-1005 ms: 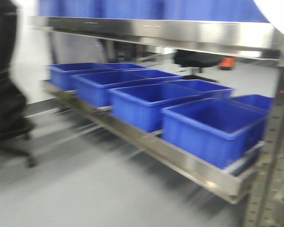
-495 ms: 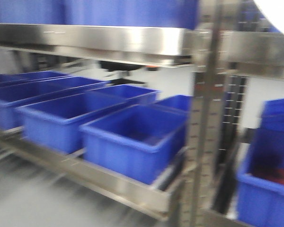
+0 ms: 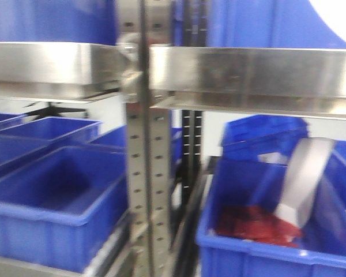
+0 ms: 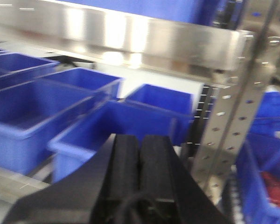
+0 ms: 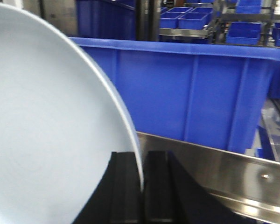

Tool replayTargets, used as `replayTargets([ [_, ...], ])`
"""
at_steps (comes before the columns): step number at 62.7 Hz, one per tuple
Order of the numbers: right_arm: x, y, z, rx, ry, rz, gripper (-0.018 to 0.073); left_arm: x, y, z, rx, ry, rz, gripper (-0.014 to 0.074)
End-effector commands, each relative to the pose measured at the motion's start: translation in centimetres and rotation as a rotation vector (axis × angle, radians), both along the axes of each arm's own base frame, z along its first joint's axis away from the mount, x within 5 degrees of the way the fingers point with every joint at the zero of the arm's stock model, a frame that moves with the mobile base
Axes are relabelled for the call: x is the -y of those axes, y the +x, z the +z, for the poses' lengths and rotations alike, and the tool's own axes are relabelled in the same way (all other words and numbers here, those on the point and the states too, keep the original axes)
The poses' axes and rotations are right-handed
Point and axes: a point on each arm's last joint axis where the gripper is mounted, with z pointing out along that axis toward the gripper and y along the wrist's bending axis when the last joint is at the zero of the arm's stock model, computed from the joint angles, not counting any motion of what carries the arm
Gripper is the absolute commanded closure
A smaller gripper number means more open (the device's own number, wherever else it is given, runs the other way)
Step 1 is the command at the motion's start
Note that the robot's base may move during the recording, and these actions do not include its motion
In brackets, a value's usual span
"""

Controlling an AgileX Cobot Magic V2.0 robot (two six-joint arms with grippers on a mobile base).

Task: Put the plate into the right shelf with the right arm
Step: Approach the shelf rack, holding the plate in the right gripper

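Since a second ago our view swings right: the upright [image 3: 141,173] slides from right to left of centre, and the right shelf [image 3: 254,72] now faces us. Right jaws grip the plate [image 5: 51,121] by its rim, still short of the front rail [image 5: 224,172]. Left jaws are clenched and empty. Placing's next, we reckon.
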Motion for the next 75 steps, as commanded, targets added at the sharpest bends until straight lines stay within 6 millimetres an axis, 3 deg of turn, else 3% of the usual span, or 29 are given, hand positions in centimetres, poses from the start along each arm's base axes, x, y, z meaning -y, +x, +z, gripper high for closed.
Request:
replayTargets([
  [1, 0.17, -0.1, 1.72, 0.11, 0.016, -0.019, 0.0505, -0.1, -0.08, 0.52, 0.089, -0.018, 0.009, 0.0724],
  [75, 0.17, -0.1, 1.73, 0.111, 0.017, -0.019, 0.0505, -0.1, -0.08, 0.52, 0.089, -0.018, 0.009, 0.0724],
])
